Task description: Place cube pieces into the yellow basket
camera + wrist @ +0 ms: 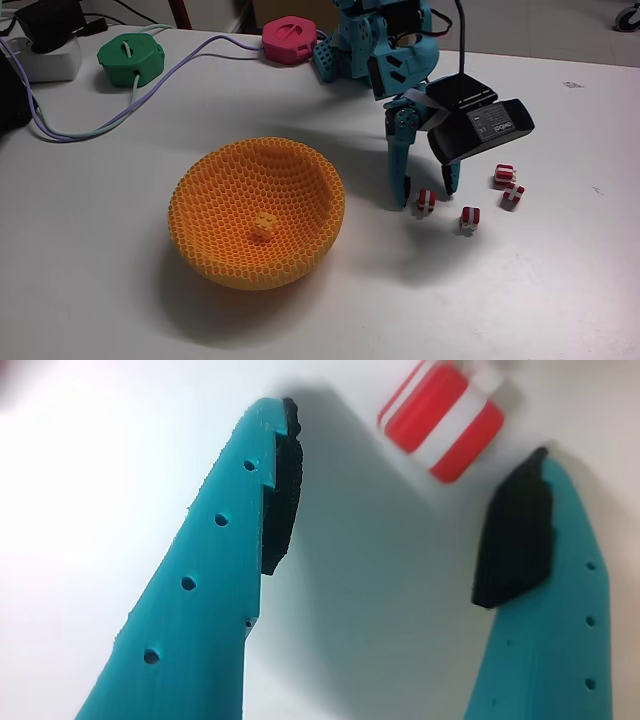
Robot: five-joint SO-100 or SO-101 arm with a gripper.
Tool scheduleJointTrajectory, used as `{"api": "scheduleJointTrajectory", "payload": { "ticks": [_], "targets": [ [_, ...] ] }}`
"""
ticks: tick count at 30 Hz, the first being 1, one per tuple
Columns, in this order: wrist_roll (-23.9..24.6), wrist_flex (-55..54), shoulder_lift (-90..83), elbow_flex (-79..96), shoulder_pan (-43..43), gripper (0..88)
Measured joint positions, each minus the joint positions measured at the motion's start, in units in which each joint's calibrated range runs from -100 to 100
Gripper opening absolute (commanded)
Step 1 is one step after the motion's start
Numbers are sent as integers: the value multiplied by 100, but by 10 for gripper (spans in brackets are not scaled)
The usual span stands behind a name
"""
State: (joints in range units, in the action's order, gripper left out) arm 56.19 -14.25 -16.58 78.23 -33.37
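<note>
A: Risk first, please. Where does the gripper (424, 196) stand now?

B: It hangs low over the table (560, 290), fingers spread apart and holding nothing. In the wrist view the gripper (420, 430) has the nearest red cube (441, 417) just ahead of its tips, nearer to the right-hand pad (515, 540) than to the other.

A: So what could go wrong?

B: I think the cube is not centred between the pads. If the fingers close here, they may close on air, or the right-hand tip may push the cube away and roll it. In the fixed view this red cube (426, 203) lies just beside the fingertips, to the right of the yellow basket (258, 212).

A: And the other pieces?

B: 3 more red cubes lie farther from the basket: 1 (469, 219) near the first, and 2 (508, 186) touching or almost touching each other. A wide sweep could scatter them. The yellow-orange cube (264, 228) already lies inside the basket, at the bottom.

A: Room to move?

B: Between the basket and the cubes the table is bare, so the carrying path seems free. The basket rim stands high, so a low carry could strike it. Behind the basket, the green device (131, 57), the pink device (291, 39) and the cables (80, 125) are well apart from it.
</note>
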Motion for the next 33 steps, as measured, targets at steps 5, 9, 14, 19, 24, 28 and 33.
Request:
{"api": "scheduleJointTrajectory", "payload": {
  "ticks": [5,9,14,19,24,28,33],
  "targets": [
    [-20,0,89,-118,19,173],
    [10,133,89,-118,145,1],
    [-44,200,89,-158,145,0],
    [-454,155,-394,-483,493,0],
    [-1031,189,-1102,-1350,1054,0],
    [-1382,588,-1554,-1823,1847,0],
    [-1773,1131,-1623,-1872,3066,0]
  ]
}}
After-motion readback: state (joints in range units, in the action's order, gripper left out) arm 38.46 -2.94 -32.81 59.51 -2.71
